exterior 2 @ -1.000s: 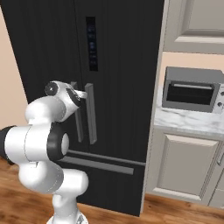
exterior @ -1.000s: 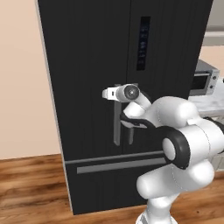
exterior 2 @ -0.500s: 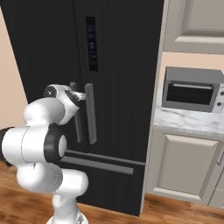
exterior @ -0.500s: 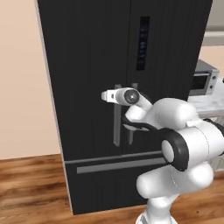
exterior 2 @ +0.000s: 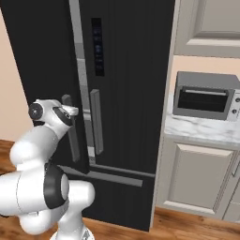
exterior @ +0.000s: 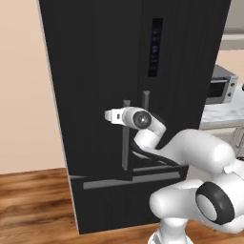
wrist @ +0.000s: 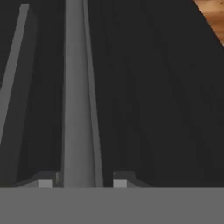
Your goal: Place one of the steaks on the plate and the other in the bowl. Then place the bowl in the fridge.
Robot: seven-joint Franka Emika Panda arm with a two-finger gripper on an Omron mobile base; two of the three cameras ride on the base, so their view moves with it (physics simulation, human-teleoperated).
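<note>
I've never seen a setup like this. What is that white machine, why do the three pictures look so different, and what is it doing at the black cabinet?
The white machine is a robot arm on a driving base, in a computer-rendered kitchen. Two pictures come from cameras on the base, behind the arm to its left and right. The third comes from a camera on the hand, looking along its end effector.

The black cabinet is a fridge with two grey vertical handles. In the hand view, one handle runs between the two fingertips, which sit on either side of it, so the end effector appears closed on the left door's handle. That door stands slightly ajar in the right base view. Beside the fridge, a grey microwave sits on a marble counter.
</note>
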